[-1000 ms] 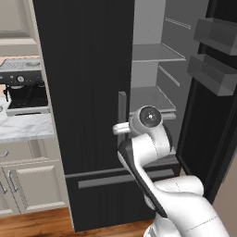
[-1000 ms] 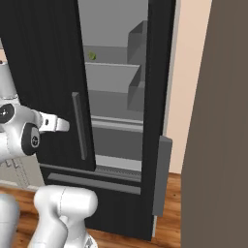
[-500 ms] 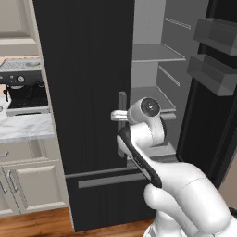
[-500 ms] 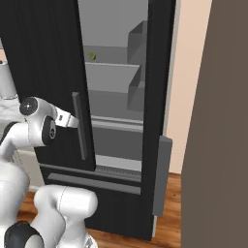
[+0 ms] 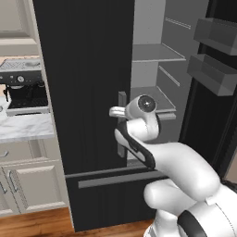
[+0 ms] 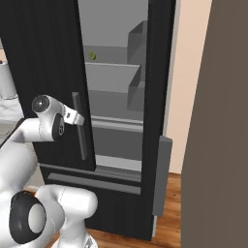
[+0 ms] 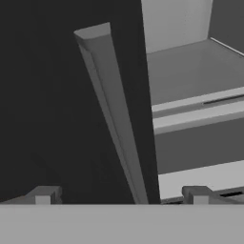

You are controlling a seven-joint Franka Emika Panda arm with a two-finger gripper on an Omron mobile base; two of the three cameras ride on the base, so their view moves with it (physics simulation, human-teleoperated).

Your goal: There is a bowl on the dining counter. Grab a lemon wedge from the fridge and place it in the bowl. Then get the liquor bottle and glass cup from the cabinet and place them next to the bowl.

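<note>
Our arm has swung closer to the closed left door; the tool [image 7: 119, 195] is spread, short of its handle [image 7: 112, 119]. Right door open; lemon wedge [image 6: 91, 56] up-right, unfetched.

The arm [image 5: 176, 171] is glossy white, built of rounded, bulging segments. A black stripe runs along one link, dark rings mark the joints, and a round grey cap with a dark centre closes the wrist.

No legible text anywhere.
</note>
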